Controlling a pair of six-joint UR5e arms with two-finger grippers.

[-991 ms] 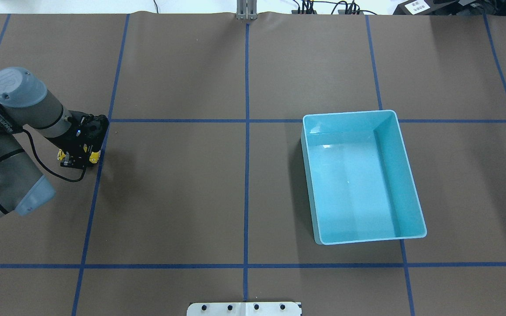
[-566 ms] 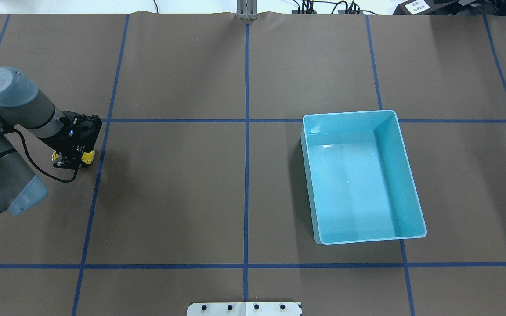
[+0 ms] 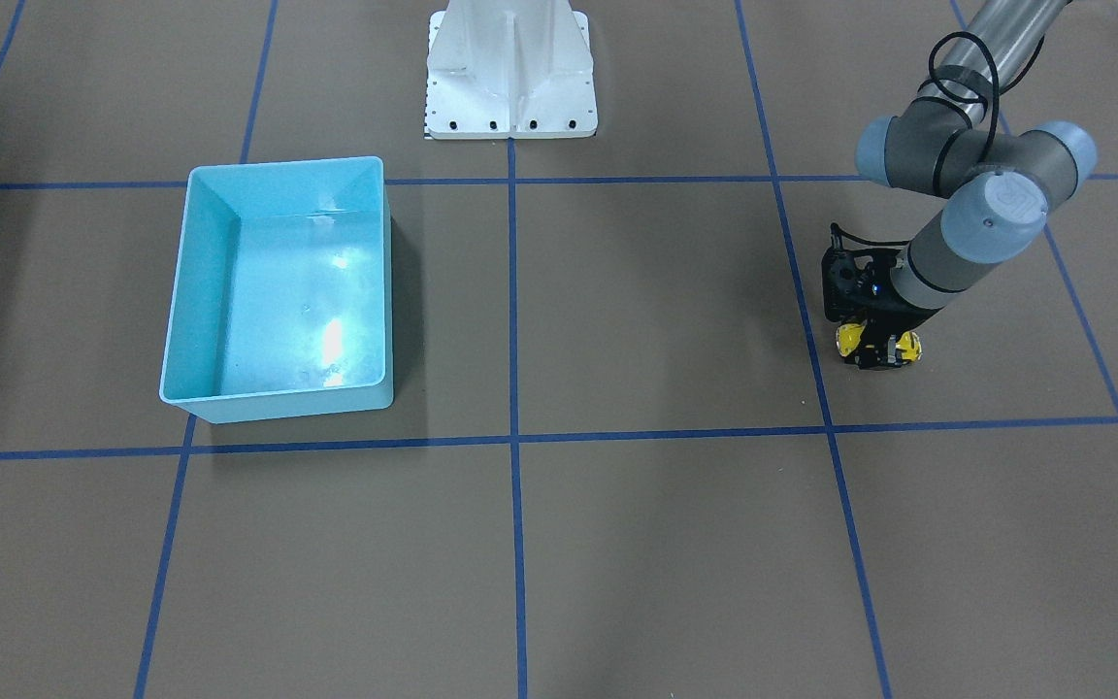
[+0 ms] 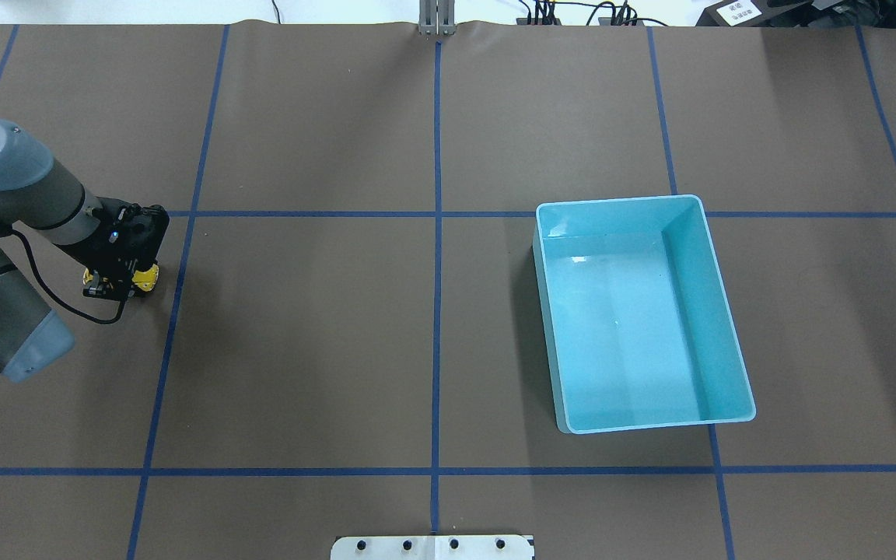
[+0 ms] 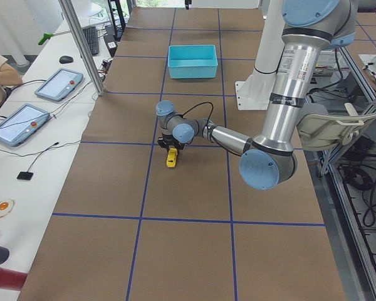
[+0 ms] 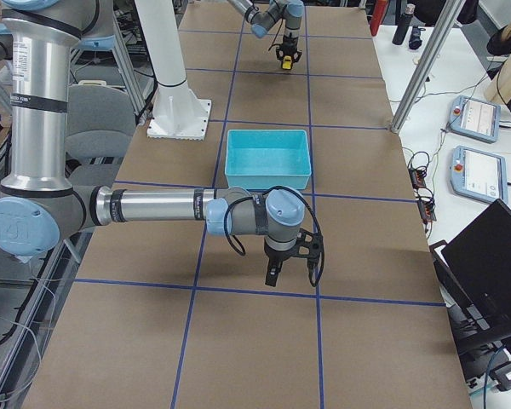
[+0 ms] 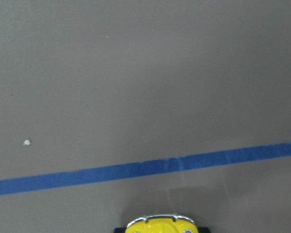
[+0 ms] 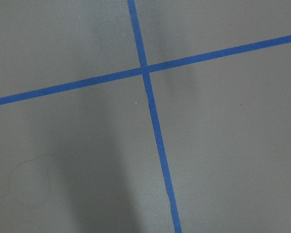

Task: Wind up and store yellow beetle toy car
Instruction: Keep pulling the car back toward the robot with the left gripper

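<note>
The yellow beetle toy car (image 4: pixel 146 275) sits low at the table on the far left, gripped across its middle by my left gripper (image 4: pixel 117 281), which points down and is shut on it. Yellow shows on both sides of the fingers in the front-facing view (image 3: pixel 850 338). The car's nose shows at the bottom edge of the left wrist view (image 7: pixel 160 225), with a blue tape line ahead of it. My right gripper (image 6: pixel 277 274) hangs over bare table in the exterior right view only; it is open.
A light-blue bin (image 4: pixel 621 201) stands open and empty right of centre, far from the car; it also shows in the front-facing view (image 3: pixel 279 163). The white robot base plate (image 4: pixel 432 547) sits at the near edge. Blue tape lines grid the brown table.
My left arm has slid to the left with the yellow car held in the gripper, low along the table. The bin has not moved.
</note>
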